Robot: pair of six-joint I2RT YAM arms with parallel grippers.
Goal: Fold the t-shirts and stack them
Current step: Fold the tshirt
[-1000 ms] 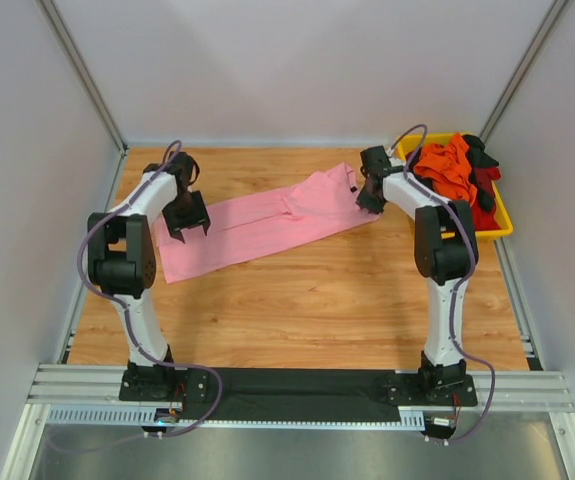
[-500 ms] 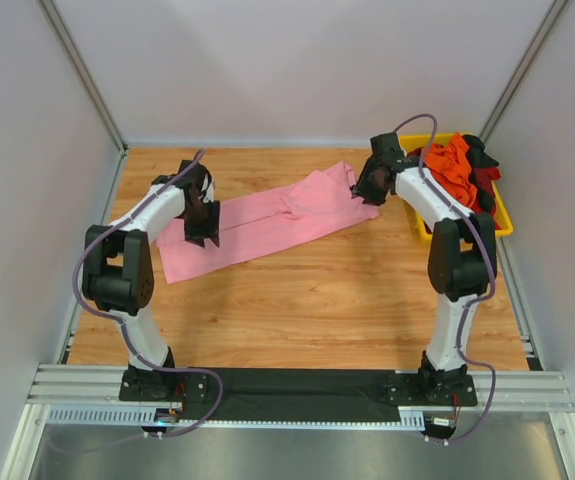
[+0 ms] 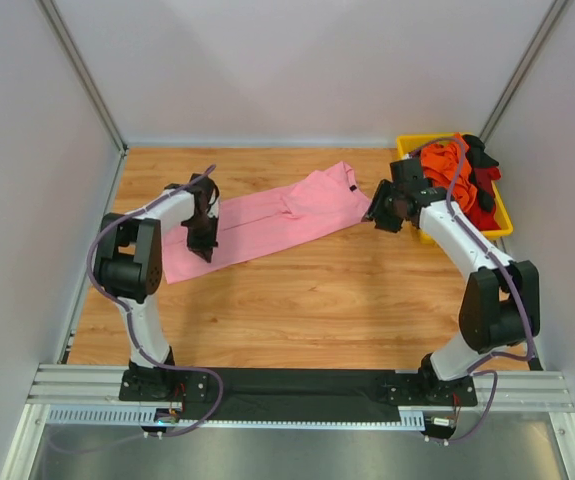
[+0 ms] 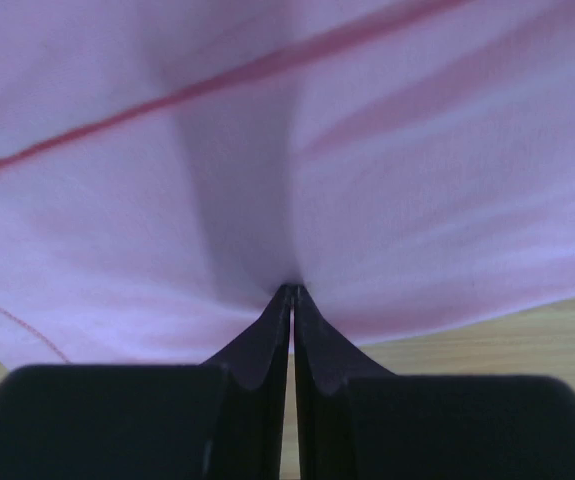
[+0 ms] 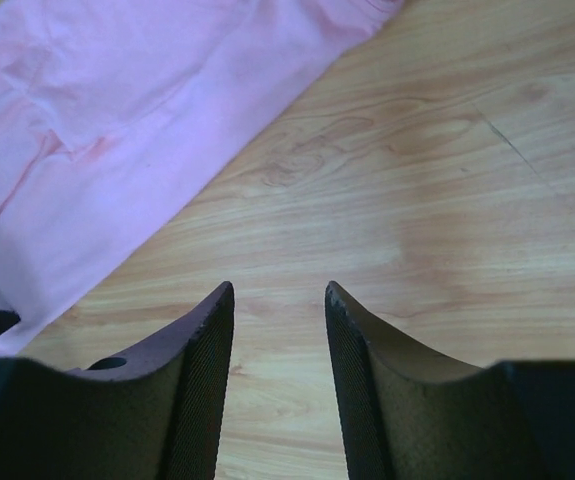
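A light pink t-shirt (image 3: 267, 220) lies as a long folded strip across the back of the wooden table (image 3: 307, 300). My left gripper (image 3: 205, 240) is down on the strip's left part and shut on a pinch of pink cloth (image 4: 367, 150), the tips (image 4: 292, 290) meeting in a raised fold. My right gripper (image 3: 379, 215) hovers open just off the strip's right end, over bare wood, with nothing between its fingers (image 5: 279, 295); the pink shirt (image 5: 117, 130) lies to its upper left. Orange (image 3: 450, 165), black (image 3: 482, 155) and red (image 3: 482, 215) t-shirts are heaped in the bin.
The yellow plastic bin (image 3: 502, 228) stands at the back right corner, close behind the right arm. White walls enclose the table at the back and both sides. Bare wood stretches from the pink shirt to the near rail (image 3: 297, 385).
My left gripper slid right onto the pink shirt and shut on a fold. My right gripper drew back off the shirt's right end, towards the near side, with its fingers a little wider.
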